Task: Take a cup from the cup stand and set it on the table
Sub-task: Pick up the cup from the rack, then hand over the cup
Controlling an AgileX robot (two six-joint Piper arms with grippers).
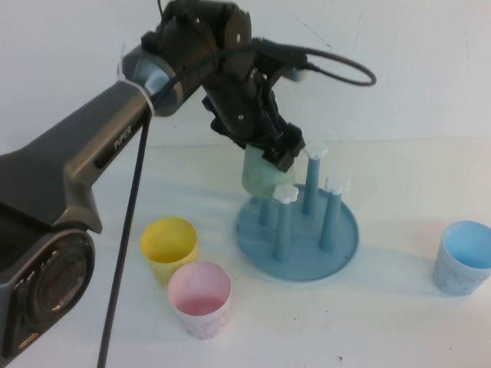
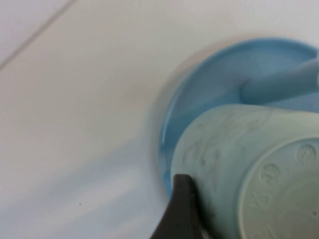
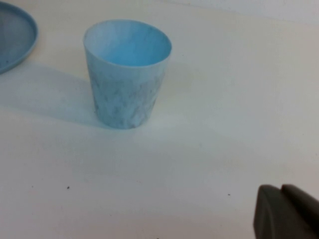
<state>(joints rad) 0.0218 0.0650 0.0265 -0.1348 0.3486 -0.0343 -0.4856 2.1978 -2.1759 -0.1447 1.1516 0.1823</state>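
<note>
One mint-green cup [image 1: 259, 175], upside down over the blue cup stand [image 1: 298, 230], was clamped by the left gripper [image 1: 270, 157]; the right gripper [image 3: 286, 211], fingers shut, hovered near the light blue cup [image 3: 127, 69].

A plain white bench [image 1: 399, 322] fills the scene, lit evenly from above, with only soft grey shadows on it. Behind the left end effector [image 1: 275, 157] the bench meets a bare, pale wall [image 1: 414, 61] along a faint horizontal join. Ahead of the right end effector [image 3: 286, 211], a few tiny dark specks [image 3: 68, 187] dot the white surface.
</note>
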